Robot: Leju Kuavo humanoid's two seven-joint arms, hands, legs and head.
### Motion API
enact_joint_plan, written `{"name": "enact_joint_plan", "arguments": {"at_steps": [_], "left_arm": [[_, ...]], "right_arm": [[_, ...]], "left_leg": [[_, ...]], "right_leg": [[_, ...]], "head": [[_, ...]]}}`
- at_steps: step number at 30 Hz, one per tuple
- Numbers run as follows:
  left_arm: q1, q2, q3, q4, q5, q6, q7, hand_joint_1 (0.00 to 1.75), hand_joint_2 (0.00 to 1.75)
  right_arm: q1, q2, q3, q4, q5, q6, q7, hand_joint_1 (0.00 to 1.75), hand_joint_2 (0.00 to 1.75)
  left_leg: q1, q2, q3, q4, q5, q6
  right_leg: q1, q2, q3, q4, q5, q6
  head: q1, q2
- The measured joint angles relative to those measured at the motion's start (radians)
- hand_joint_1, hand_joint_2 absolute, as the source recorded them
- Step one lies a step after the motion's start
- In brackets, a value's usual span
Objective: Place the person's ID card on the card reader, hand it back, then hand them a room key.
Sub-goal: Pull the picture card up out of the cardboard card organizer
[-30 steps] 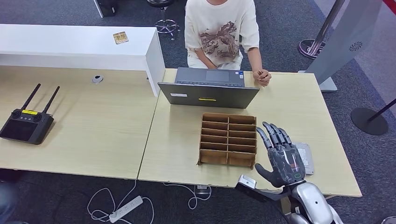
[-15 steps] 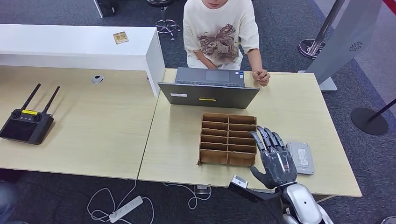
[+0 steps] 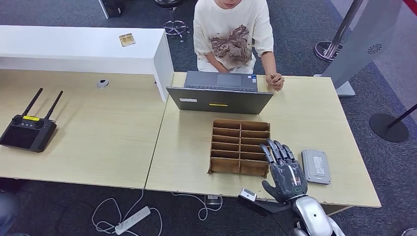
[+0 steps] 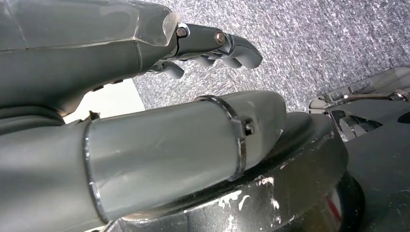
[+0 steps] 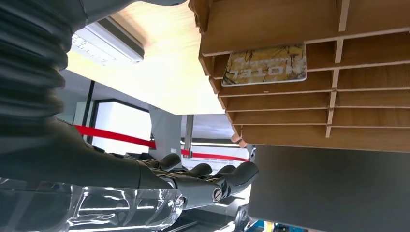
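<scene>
My right hand (image 3: 284, 169) is open with its fingers spread and nothing in it, hovering at the front right corner of the wooden slotted rack (image 3: 240, 146). The grey card reader (image 3: 315, 166) lies flat on the table just right of that hand, uncovered. In the right wrist view a room key card printed HOTEL (image 5: 266, 65) sits in one slot of the rack (image 5: 300, 111), beyond my fingers (image 5: 212, 180). The person (image 3: 231, 34) sits behind the laptop (image 3: 220, 93), their hand (image 3: 276, 81) closed on the table beside it. My left hand (image 4: 145, 48) hangs over grey carpet, holding nothing.
A black remote controller with two antennas (image 3: 27, 129) lies on the left table. A white counter (image 3: 83, 49) at the back left carries a small card (image 3: 127, 39). Stanchion bases (image 3: 388, 128) stand on the carpet to the right. Cables and a power strip (image 3: 130, 219) lie under the table's front edge.
My right hand has come down a little, and the card reader now shows whole. The person has barely moved.
</scene>
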Motion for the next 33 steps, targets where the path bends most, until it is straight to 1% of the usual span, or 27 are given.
{"name": "enact_joint_plan", "arguments": {"at_steps": [5, 10, 17, 20, 25, 27, 31, 32, 33], "left_arm": [[0.0, -0.003, 0.0, 0.0, 0.0, 0.001, 0.002, 0.0, 0.0], [0.0, -0.003, 0.0, 0.0, 0.001, -0.001, 0.004, 0.0, 0.0], [0.0, -0.003, 0.0, 0.0, 0.002, -0.002, 0.004, 0.0, 0.0], [0.0, -0.003, 0.0, 0.0, 0.003, -0.002, 0.004, 0.0, 0.0], [0.0, -0.003, 0.0, 0.0, 0.004, -0.003, 0.005, 0.0, 0.0], [0.0, -0.002, 0.0, 0.0, 0.005, -0.004, 0.006, 0.0, 0.0], [0.0, -0.002, 0.0, 0.0, 0.006, -0.004, 0.01, 0.0, 0.0], [0.0, -0.002, 0.0, 0.0, 0.007, -0.004, 0.01, 0.0, 0.0], [0.0, -0.002, 0.0, 0.0, 0.008, -0.004, 0.011, 0.0, 0.0]], "right_arm": [[-0.011, 0.007, 0.008, 0.026, 0.009, 0.002, 0.007, 0.04, 1.75], [-0.046, 0.03, 0.016, 0.069, 0.015, 0.009, 0.014, 0.08, 1.75], [-0.092, 0.062, 0.033, 0.123, 0.02, 0.021, 0.015, 0.08, 1.75], [-0.109, 0.072, 0.038, 0.148, 0.021, 0.026, 0.015, 0.13, 1.75], [-0.132, 0.081, 0.046, 0.181, 0.021, 0.031, 0.015, 0.38, 1.75], [-0.139, 0.082, 0.051, 0.191, 0.021, 0.031, 0.015, 0.56, 1.75], [-0.146, 0.084, 0.057, 0.204, 0.02, 0.031, 0.015, 1.1, 1.75], [-0.147, 0.084, 0.058, 0.206, 0.019, 0.031, 0.015, 1.18, 1.75], [-0.148, 0.085, 0.059, 0.208, 0.019, 0.031, 0.015, 1.21, 1.75]], "left_leg": [[0.0, 0.0, 0.0, 0.0, 0.0, 0.0], [0.0, 0.0, 0.0, 0.0, 0.0, 0.0], [0.0, 0.0, 0.0, 0.0, 0.0, 0.0], [0.0, 0.0, 0.0, 0.0, 0.0, 0.0], [0.0, 0.0, 0.0, 0.0, 0.0, 0.0], [0.0, 0.0, 0.0, 0.0, 0.0, 0.0], [0.0, 0.0, 0.0, 0.0, 0.0, 0.0], [0.0, 0.0, 0.0, 0.0, 0.0, 0.0], [0.0, 0.0, 0.0, 0.0, 0.0, 0.0]], "right_leg": [[0.0, 0.0, 0.0, 0.0, 0.0, 0.0], [0.0, 0.0, 0.0, 0.0, 0.0, 0.0], [0.0, 0.0, 0.0, 0.0, 0.0, 0.0], [0.0, 0.0, 0.0, 0.0, 0.0, 0.0], [0.0, 0.0, 0.0, 0.0, 0.0, 0.0], [0.0, 0.0, 0.0, 0.0, 0.0, 0.0], [0.0, 0.0, 0.0, 0.0, 0.0, 0.0], [0.0, 0.0, 0.0, 0.0, 0.0, 0.0], [0.0, 0.0, 0.0, 0.0, 0.0, 0.0]], "head": [[0.0, 0.0], [0.0, 0.0], [0.0, 0.0], [0.0, 0.0], [0.0, 0.0], [0.0, 0.0], [0.0, 0.0], [0.0, 0.0], [0.0, 0.0]]}}
